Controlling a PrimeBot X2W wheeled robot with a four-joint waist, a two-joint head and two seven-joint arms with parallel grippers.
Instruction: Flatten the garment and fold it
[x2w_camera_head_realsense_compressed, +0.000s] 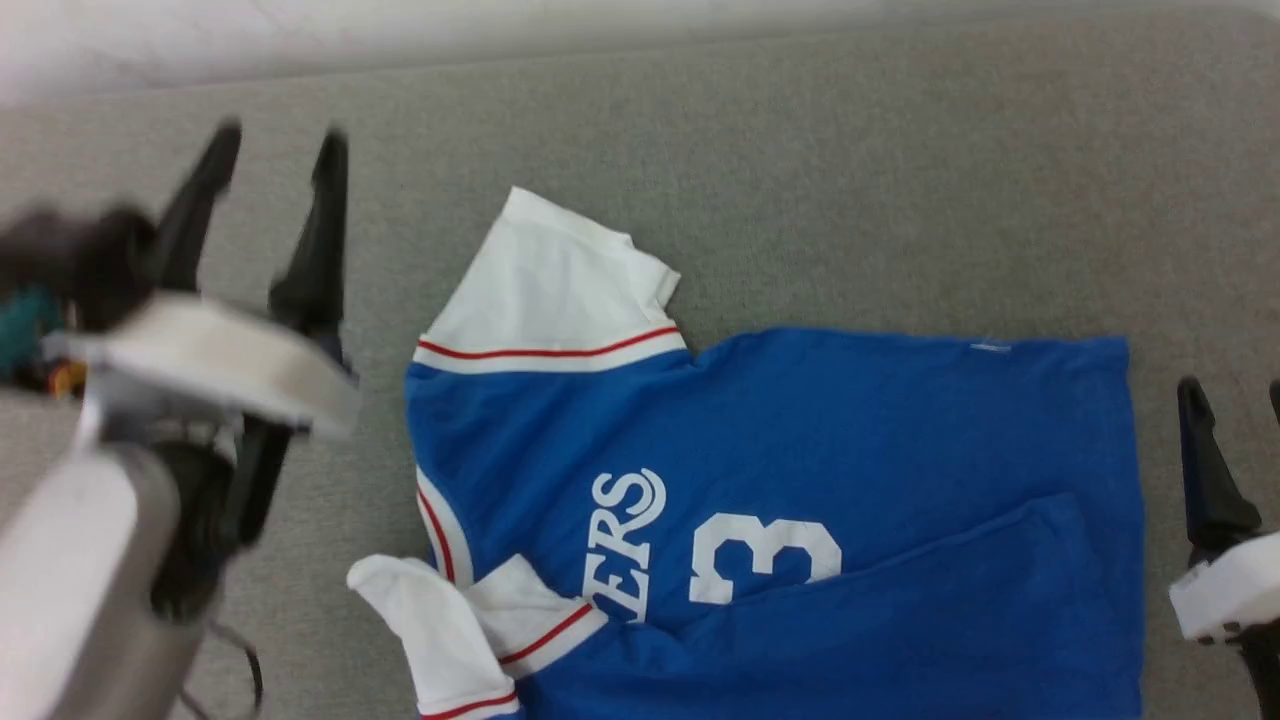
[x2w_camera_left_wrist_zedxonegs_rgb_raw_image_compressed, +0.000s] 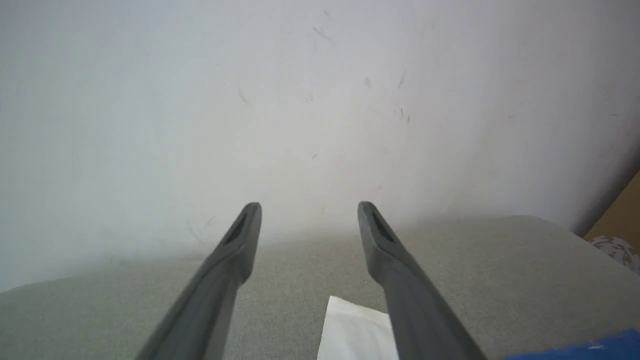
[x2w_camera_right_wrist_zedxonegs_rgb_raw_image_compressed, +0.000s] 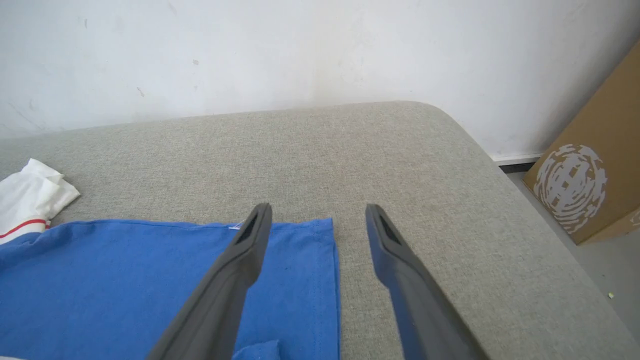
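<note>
Your shirt (x2w_camera_head_realsense_compressed: 800, 450) lies on the grey cushion (x2w_camera_head_realsense_compressed: 800, 150), collar toward 9 o'clock, hem toward 3. Both pincers are spread, holding nothing: the left pincer (x2w_camera_head_realsense_compressed: 280, 140) out at 9 o'clock, the right pincer (x2w_camera_right_wrist_zedxonegs_rgb_raw_image_compressed: 317, 207) by the far hem corner. Pinch the doubled flap (x2w_camera_head_realsense_compressed: 950, 600) at 5 o'clock and you may drag both layers and bunch it worse. The crumpled sleeve (x2w_camera_head_realsense_compressed: 440, 620) at 7 o'clock and the near edge are cut off; the flap seems to hide part of the print (x2w_camera_head_realsense_compressed: 625, 540).
</note>
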